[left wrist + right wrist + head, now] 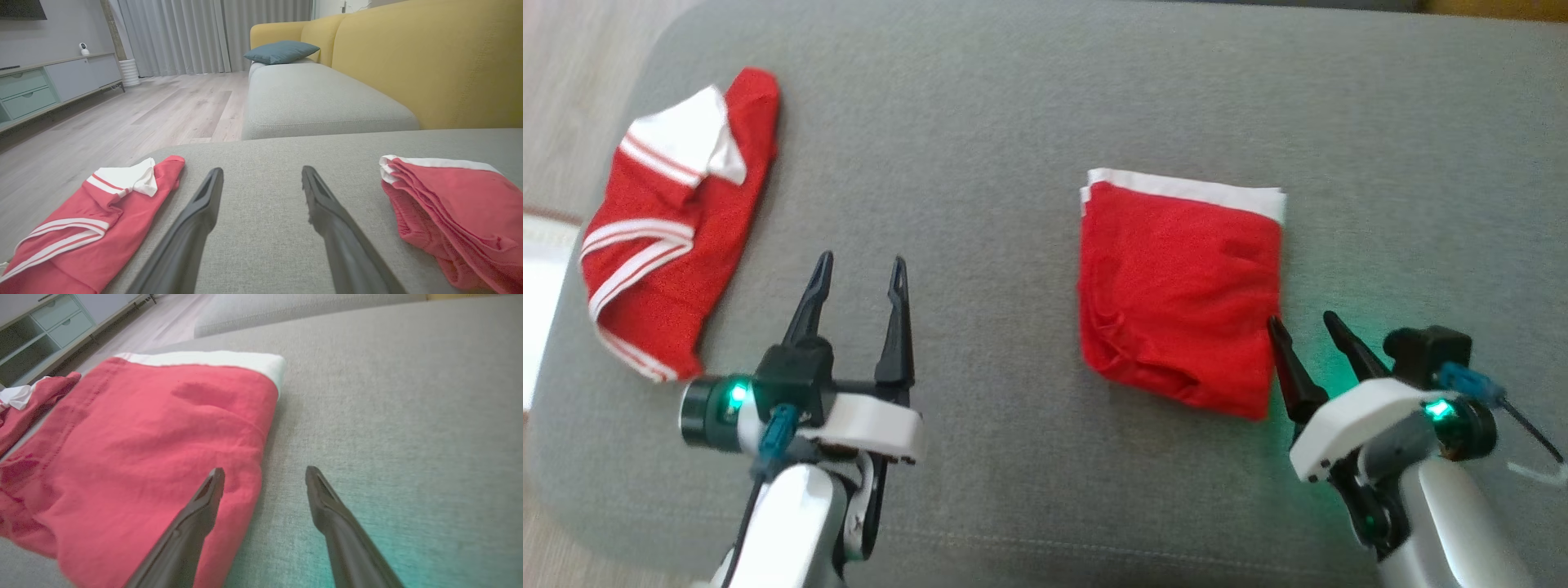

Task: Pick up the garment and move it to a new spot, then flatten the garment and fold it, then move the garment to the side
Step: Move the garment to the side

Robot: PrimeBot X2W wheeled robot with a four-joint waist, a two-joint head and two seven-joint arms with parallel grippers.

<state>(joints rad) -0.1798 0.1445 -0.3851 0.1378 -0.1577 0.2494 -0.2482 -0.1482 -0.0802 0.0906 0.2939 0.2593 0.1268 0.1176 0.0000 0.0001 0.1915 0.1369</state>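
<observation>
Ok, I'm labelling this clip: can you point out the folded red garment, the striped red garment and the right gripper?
folded red garment (pixel 1180 286), head view, middle of its red top layer.
striped red garment (pixel 715 245), head view, red cloth beside its white stripes.
right gripper (pixel 1300 318), head view, midway between its fingertips.

- At my twelve o'clock, a teal pillow (pixel 281 52) on a grey seat (pixel 318 98).
- Two o'clock: yellow backrest (pixel 429 61).
- Ten o'clock: pale cabinet (pixel 49 81) across wood floor (pixel 135 118).

We see a grey cushion (pixel 1029 106) carrying two red pieces: a folded garment (pixel 1180 286) near its middle, white edge at the far side, and a striped garment (pixel 670 245) rumpled by the left edge.
</observation>
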